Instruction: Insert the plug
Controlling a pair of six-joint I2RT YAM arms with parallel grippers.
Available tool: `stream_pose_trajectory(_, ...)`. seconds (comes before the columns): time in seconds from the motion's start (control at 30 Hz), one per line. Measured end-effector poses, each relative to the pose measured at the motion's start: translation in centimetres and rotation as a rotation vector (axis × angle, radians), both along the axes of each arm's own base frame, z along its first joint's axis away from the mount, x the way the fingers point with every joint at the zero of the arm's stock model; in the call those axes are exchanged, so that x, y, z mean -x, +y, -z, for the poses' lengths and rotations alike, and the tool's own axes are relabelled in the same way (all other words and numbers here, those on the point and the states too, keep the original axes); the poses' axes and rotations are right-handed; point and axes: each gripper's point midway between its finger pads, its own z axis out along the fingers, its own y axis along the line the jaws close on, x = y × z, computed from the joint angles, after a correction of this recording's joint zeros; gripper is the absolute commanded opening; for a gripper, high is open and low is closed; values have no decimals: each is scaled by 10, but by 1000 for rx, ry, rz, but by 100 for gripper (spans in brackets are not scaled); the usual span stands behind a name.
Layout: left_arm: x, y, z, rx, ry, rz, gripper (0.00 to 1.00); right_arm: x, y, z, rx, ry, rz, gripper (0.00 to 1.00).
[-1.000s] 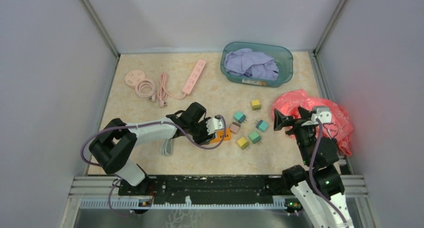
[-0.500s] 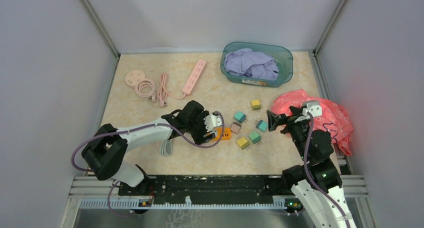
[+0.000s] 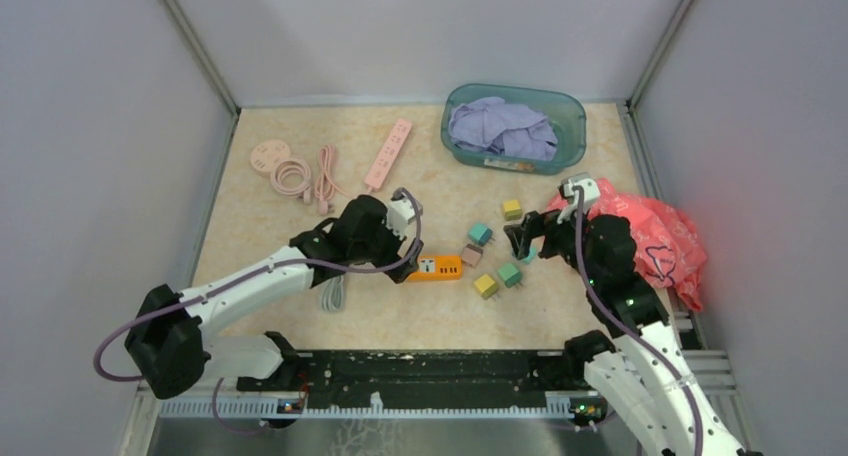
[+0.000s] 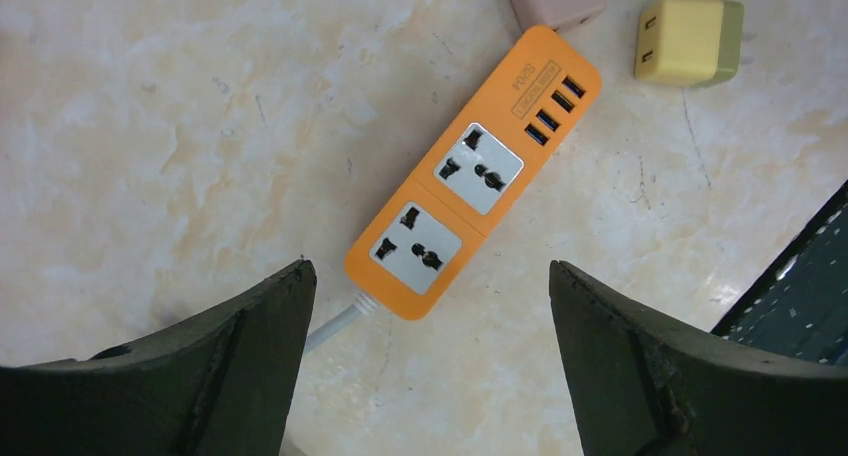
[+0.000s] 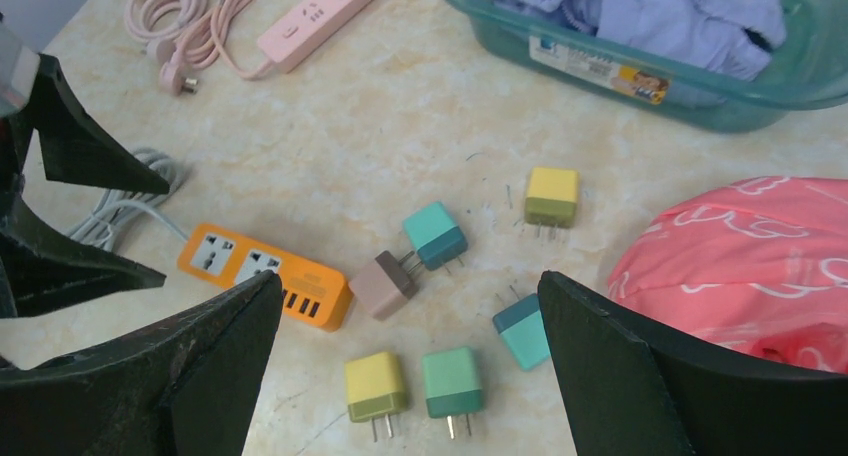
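So far: nothing is inserted; both sockets of the orange plastic power strip (image 4: 470, 176) are bare, so the task is judged barely begun.
Strip: it is laid flat near the middle of the desk, a little toward the near edge, with its sockets facing up.
Plugs: six small cube adapters are scattered on the desk just right of the strip, toward the right edge. The brown adapter (image 5: 385, 286) lies nearest the strip, with the teal adapter (image 5: 435, 234) just beside it. The olive-yellow adapter (image 5: 552, 196), the yellow adapter (image 5: 374, 384), the green adapter (image 5: 452, 381) and the dark-teal adapter (image 5: 522, 331) are spread around them.
Left side: the left pincer (image 4: 428, 271) is spread wide and empty, held over the cord end of the strip.
Right side: the right pincer (image 5: 410, 276) is likewise spread wide and empty, held above the adapters.
Left to do: one adapter is to be gripped, its prongs turned downward and pressed into a socket.
Unclear: which adapter is meant cannot be told.
Elsewhere: a pink power strip (image 3: 388, 153) is laid by the far edge. A teal plastic basin (image 3: 572, 106) is set toward the far-right corner. A red plastic bag (image 3: 670, 241) is heaped at the right edge.
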Motion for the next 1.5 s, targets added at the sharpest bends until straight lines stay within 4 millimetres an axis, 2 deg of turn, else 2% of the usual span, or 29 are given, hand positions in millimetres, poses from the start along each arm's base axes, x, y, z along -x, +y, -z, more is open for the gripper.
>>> stream_pose_trajectory(0.17, 4, 15, -7, 82, 91, -242, 91, -2, 19, 23, 2, 107, -92, 99)
stream_pose_trajectory(0.27, 10, 34, 1, 100, 150, -418, 99, -2, 31, 36, -2, 168, -157, 99)
stream_pose_trajectory(0.43, 15, 55, 13, 130, 229, -651, 100, -2, 56, 53, -14, 240, -278, 99)
stream_pose_trajectory(0.73, 19, 73, 27, 200, 343, -920, 99, 13, 126, 97, 144, 317, -543, 99)
stream_pose_trajectory(1.07, 43, 88, 61, 198, 454, -1015, 79, -9, 180, 138, 406, 251, -687, 98)
stream_pose_trajectory(1.27, 49, 91, 72, 209, 482, -1044, 72, -7, 191, 168, 528, 252, -761, 93)
stream_pose_trajectory(1.43, 51, 97, 85, 190, 494, -1077, 70, -7, 189, 189, 600, 273, -780, 87)
stream_pose_trajectory(1.5, 49, 98, 87, 188, 491, -1092, 69, -7, 186, 195, 626, 277, -777, 81)
